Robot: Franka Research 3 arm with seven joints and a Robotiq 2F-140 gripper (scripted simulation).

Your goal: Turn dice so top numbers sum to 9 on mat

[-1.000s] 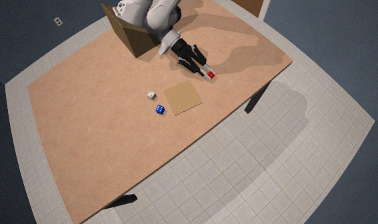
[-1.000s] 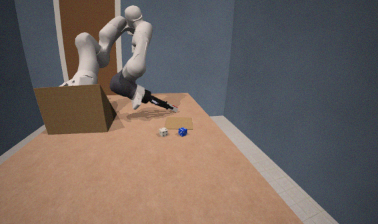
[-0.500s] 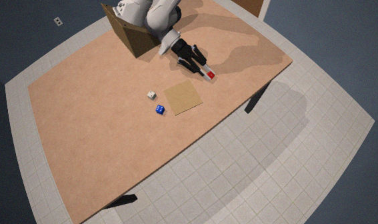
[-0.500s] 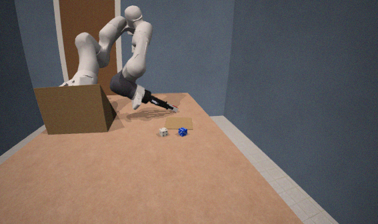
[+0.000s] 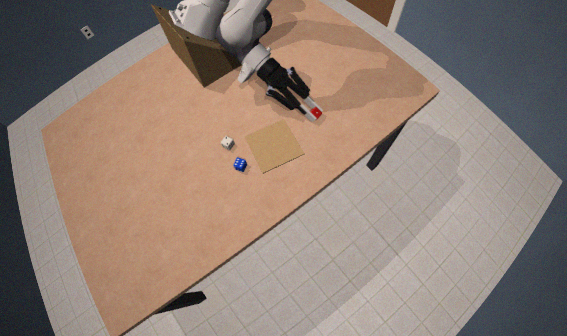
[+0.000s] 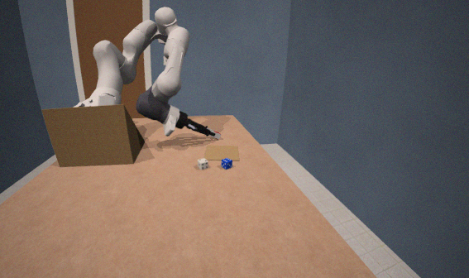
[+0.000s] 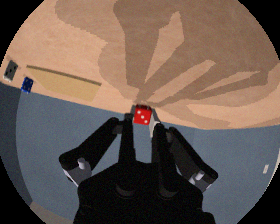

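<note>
While the arm leans out low over the far part of the table, its gripper [image 5: 315, 113] is clamped on a red die [image 5: 316, 113], the two pale fingertips pinching it from either side. In the wrist view the red die [image 7: 141, 116] sits right at the tips of the black fingers, and the face turned toward that camera carries white pips that show plainly. From the exterior view the gripper [image 6: 216, 134] hangs slanted above the table, with its shadow thrown on the wood beneath it, and the die is down at the table top, touching it.

Just near of the gripper lies the tan mat [image 5: 274, 146], flat on the table, with no die on it. The red die is held beyond the mat's far right corner, off the mat.

To the left of the mat, apart from its edge, a white die [image 5: 227, 143] sits flat on the bare table. A blue die [image 5: 240, 164] sits flat a little nearer, close beside the mat's near left corner but off it. The two stand near each other without touching.

Farther back on the left, the white arm [image 6: 170, 79] rises from a brown box-shaped pedestal [image 6: 91, 136] standing on the wooden table [image 5: 135, 215]. A pale tiled floor [image 5: 385, 260] surrounds the table.
</note>
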